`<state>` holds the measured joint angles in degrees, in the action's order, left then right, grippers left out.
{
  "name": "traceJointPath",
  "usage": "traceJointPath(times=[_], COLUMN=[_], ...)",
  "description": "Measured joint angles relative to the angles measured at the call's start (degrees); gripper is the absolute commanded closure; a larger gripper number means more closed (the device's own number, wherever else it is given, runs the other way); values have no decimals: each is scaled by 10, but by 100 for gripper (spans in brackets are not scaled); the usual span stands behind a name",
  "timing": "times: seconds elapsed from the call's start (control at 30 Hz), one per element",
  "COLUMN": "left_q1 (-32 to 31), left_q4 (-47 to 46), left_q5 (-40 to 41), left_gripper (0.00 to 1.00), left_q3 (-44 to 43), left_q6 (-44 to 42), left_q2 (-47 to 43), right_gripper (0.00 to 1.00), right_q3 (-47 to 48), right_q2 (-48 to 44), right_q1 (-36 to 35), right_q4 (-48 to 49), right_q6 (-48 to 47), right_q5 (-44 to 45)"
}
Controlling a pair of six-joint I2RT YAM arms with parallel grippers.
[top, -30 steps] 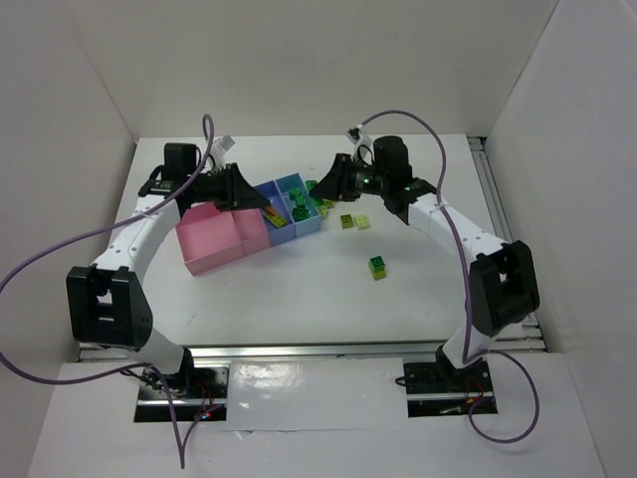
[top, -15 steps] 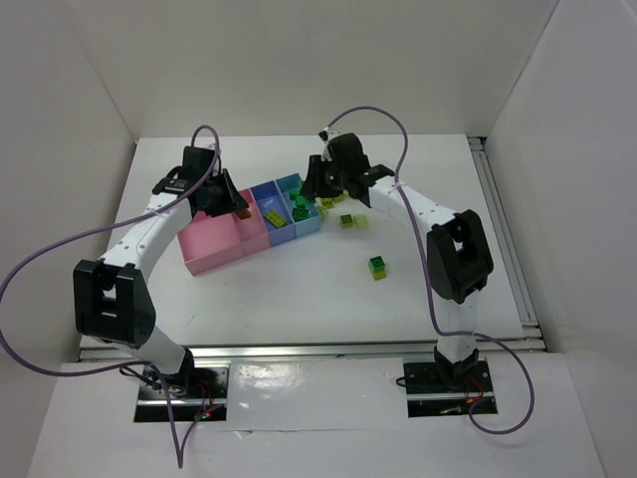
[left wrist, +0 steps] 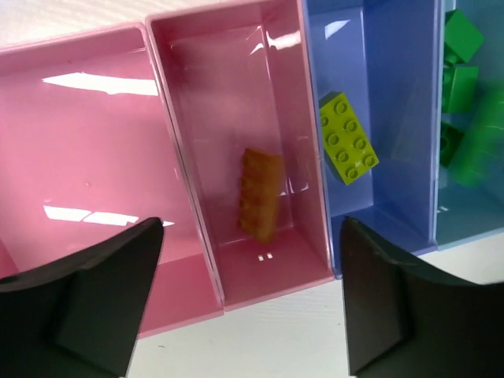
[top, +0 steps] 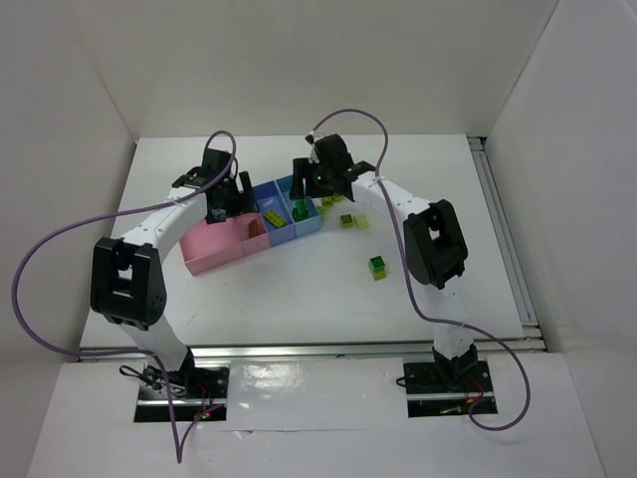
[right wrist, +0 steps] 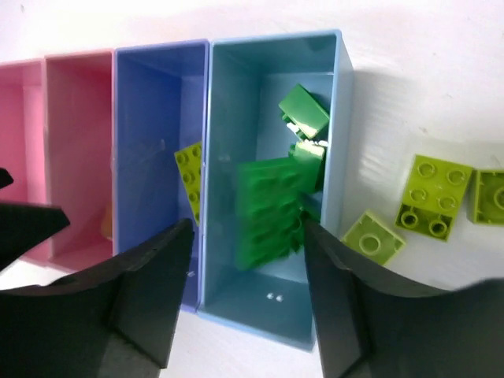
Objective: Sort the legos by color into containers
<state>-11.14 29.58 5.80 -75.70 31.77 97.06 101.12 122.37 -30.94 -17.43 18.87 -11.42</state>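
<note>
The containers are four joined bins: two pink (left wrist: 87, 150), one darker blue (left wrist: 394, 102) and one light blue (right wrist: 228, 102). My left gripper (left wrist: 248, 307) hangs open over the second pink bin (top: 254, 237). Below it an orange lego (left wrist: 260, 193) lies blurred inside, clear of both fingers. A yellow-green lego (left wrist: 348, 138) rests in the darker blue bin. My right gripper (right wrist: 248, 303) stands open above the light blue bin, where a blurred dark green lego (right wrist: 272, 209) sits loose between the fingers over other green legos (right wrist: 303, 110).
Loose yellow-green legos (right wrist: 433, 197) lie on the white table just right of the light blue bin. A further green lego (top: 377, 266) sits nearer the front. White walls enclose the table on three sides.
Both arms swung in over the bins and both grippers opened. The orange lego left my left gripper into the pink bin; the green lego left my right gripper into the light blue bin.
</note>
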Motion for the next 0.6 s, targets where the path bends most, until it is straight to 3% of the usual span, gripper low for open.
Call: traceJointPath(times=[0.17, 0.33, 0.4, 0.43, 0.47, 0.6], left_q1=[-4, -8, -11, -12, -15, -35], left_q4=[3, 16, 19, 19, 20, 19], left_q5=[4, -1, -6, -8, -12, -33], left_gripper=[0, 5, 7, 7, 8, 9], left_q3=[-21, -47, -54, -56, -57, -63], left_q6=[-1, -5, -12, -16, -20, -31], left_q2=[0, -14, -34, -45, -59, -99], right_gripper=[26, 56, 56, 53, 38, 20], right_q3=[30, -38, -111, -143, -183, -296], right_q2=[13, -35, -95, -122, -160, -297], right_q1=[0, 3, 6, 9, 14, 40], right_q4=[-13, 6, 7, 9, 11, -7], right_q6=[-8, -5, 2, 6, 9, 20], right_q5=[2, 31, 57, 70, 88, 155])
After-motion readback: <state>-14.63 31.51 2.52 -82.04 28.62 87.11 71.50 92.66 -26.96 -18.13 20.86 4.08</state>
